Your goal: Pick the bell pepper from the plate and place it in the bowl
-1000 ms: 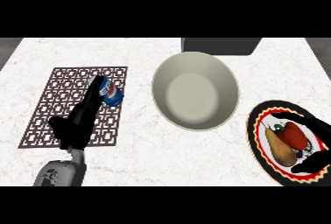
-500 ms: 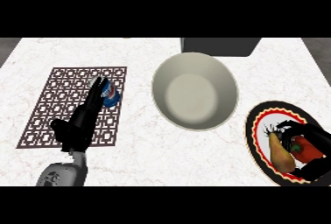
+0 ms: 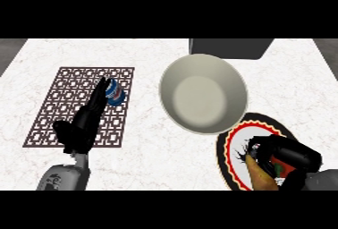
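Note:
The bell pepper [image 3: 282, 169] lies on the patterned plate [image 3: 232, 154] at the lower right. Only a sliver of its red and green shows, because my right hand [image 3: 293, 156] sits on top of it with fingers curled round it. The large beige bowl [image 3: 204, 98] stands just up and left of the plate, its rim overlapping the plate's edge, with nothing inside. My left hand [image 3: 82, 127] rests open at the lower left over the mat, fingers straight and pointing up.
A pear [image 3: 260, 179] lies on the plate beside my right hand. A blue can [image 3: 113, 91] stands on the brown lattice mat [image 3: 59, 103] at my left fingertips. A dark box [image 3: 231, 47] sits behind the bowl.
My right hand has come in from the right edge onto the plate, covered the bell pepper and curled round it. The left hand stays still.

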`<action>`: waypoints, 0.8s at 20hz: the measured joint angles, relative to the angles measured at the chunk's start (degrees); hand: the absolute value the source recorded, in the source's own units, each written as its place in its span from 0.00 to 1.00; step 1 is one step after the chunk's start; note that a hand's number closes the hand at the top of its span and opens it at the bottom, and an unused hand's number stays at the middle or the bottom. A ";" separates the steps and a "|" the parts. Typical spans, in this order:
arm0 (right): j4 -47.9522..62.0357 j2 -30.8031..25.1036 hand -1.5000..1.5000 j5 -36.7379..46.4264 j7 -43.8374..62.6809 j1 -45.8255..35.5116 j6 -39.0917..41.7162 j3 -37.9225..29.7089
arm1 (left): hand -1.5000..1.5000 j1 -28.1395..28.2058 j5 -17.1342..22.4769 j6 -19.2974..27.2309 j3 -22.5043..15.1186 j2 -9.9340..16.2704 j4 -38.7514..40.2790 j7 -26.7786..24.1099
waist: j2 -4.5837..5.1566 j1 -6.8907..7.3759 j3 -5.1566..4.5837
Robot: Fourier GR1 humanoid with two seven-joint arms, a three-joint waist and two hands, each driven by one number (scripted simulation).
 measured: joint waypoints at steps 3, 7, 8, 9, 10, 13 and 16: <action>-6.67 0.37 1.00 -3.01 -1.47 0.88 0.98 7.14 | 0.50 0.00 -0.09 -0.03 0.08 0.05 0.46 -0.32 | 0.04 -0.15 0.23; -17.77 -2.28 1.00 -9.83 -2.82 2.73 0.78 11.63 | 0.50 0.53 0.16 0.26 1.07 0.39 0.95 -0.48 | -0.12 -1.67 0.40; -20.86 -3.55 1.00 -12.07 -2.83 2.87 0.77 11.61 | 0.50 0.49 0.39 0.19 1.51 0.64 1.00 -0.56 | -0.16 -2.03 0.41; -23.84 -4.85 1.00 -14.43 -2.75 3.10 0.76 11.38 | 0.50 0.64 0.49 0.09 1.70 0.82 0.95 -0.64 | -0.17 -2.29 0.42; -26.89 -5.93 1.00 -16.97 -2.38 3.11 0.79 10.95 | 0.50 0.82 0.68 -0.03 2.03 1.01 1.03 -0.90 | -0.17 -2.49 0.43; -35.10 -11.74 1.00 -25.39 -0.93 3.99 1.31 7.24 | 0.50 0.66 0.70 0.37 2.17 0.83 0.48 -0.31 | -0.15 -3.12 0.48; -42.79 -17.17 1.00 -35.00 2.81 4.81 2.21 2.01 | 0.50 1.11 0.46 0.70 2.03 0.49 0.40 -0.55 | -0.06 -3.34 0.49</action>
